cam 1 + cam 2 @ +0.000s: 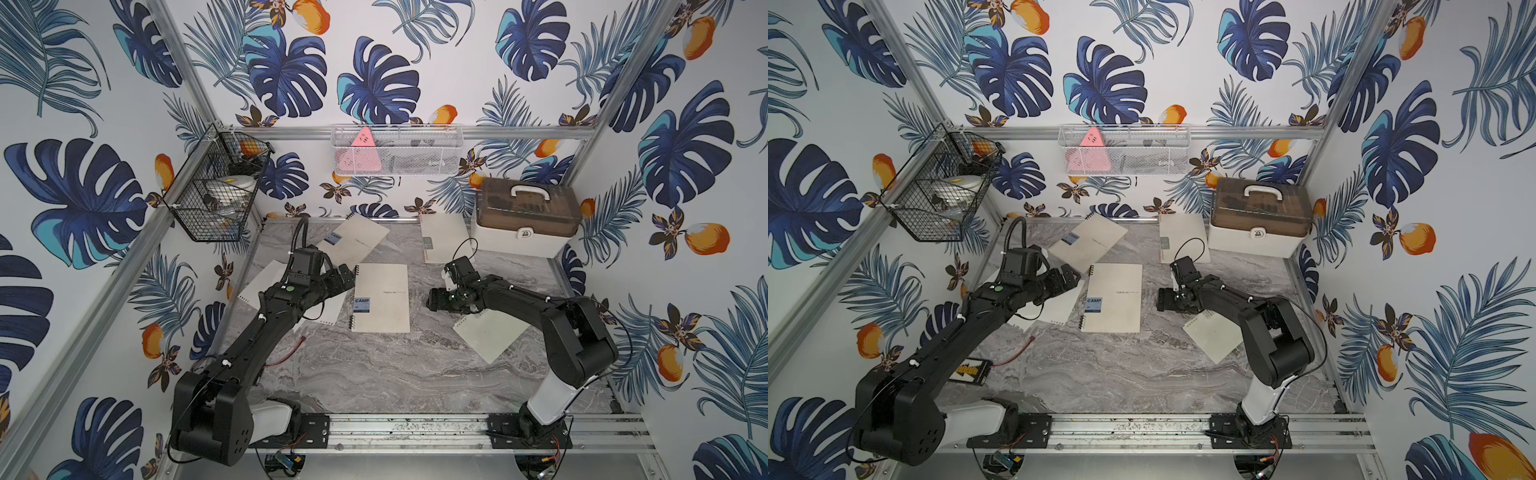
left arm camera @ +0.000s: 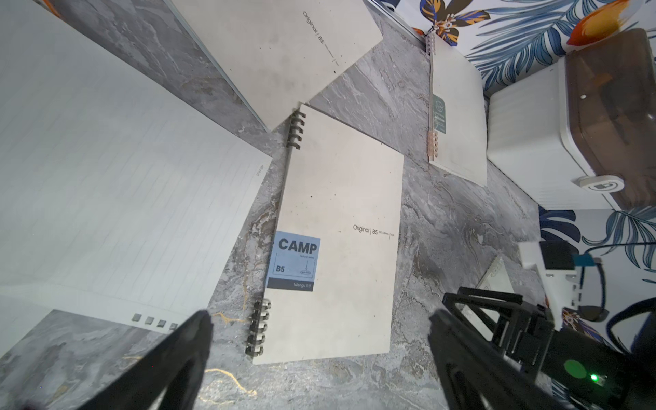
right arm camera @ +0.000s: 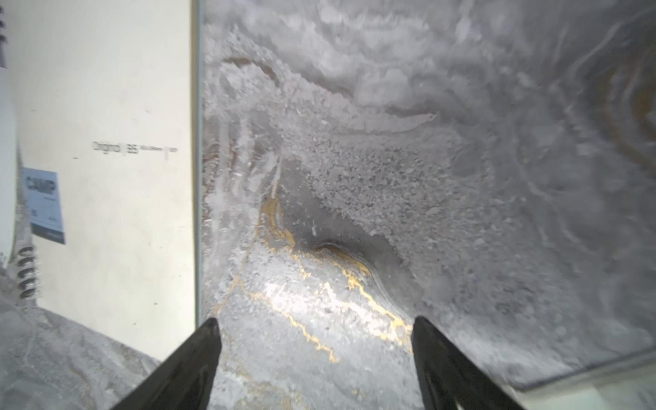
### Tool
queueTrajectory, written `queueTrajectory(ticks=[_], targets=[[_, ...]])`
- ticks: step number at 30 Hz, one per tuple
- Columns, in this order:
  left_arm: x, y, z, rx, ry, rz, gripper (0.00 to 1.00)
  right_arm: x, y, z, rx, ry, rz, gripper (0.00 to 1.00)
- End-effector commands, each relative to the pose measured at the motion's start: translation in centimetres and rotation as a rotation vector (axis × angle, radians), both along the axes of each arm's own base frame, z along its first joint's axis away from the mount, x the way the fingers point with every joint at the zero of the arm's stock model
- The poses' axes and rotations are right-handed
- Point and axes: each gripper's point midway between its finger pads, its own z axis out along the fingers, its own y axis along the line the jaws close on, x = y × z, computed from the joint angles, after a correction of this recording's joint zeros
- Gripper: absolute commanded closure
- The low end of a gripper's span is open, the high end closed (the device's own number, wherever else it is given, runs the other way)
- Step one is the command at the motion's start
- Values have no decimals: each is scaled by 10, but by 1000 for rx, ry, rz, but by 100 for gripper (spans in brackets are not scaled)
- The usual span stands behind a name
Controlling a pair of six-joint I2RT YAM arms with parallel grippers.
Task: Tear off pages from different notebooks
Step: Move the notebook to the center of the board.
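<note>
Three cream notebooks lie shut on the marble table. The middle one bears a blue CAMP label. A second CAMP notebook lies behind it, and one with a teal label at the back. Loose pages lie under my left arm and beneath my right arm. My left gripper hangs open by the middle notebook's spiral edge. Open and empty, my right gripper hovers over bare table beside that notebook's other long edge.
A white box with a brown lid stands at the back right, touching the teal-label notebook. A black wire basket and a white mesh basket hang on the walls. A red wire lies near the left arm.
</note>
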Motion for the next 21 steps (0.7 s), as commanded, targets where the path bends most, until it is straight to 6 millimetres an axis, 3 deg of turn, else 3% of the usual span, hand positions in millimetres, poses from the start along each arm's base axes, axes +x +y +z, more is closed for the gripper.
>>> queueTrajectory(ticks=[1,3,5,7,10,12,16,21], targets=[[-1,-26,7,-38,-42,-58,1,-8,-21,26,-63,-42,-47,11],[-5,-43,3,-34,-45,-102,1,-17,-44,40,-107,-73,-96,2],[-9,-60,-1,-17,-37,-149,1,-30,-79,43,-152,-70,-179,0],[-14,-76,-6,23,-26,-189,1,-46,-123,36,-149,-25,-303,0],[-19,-101,-8,43,-41,-241,1,-66,-165,19,-83,56,-445,0],[-22,-120,-8,35,-64,-275,1,-74,-174,7,-50,101,-502,0],[-30,-159,-11,50,-88,-357,1,-82,-174,-19,5,185,-537,0],[-38,-182,-19,135,-99,-404,1,-85,-173,-32,23,202,-551,0]])
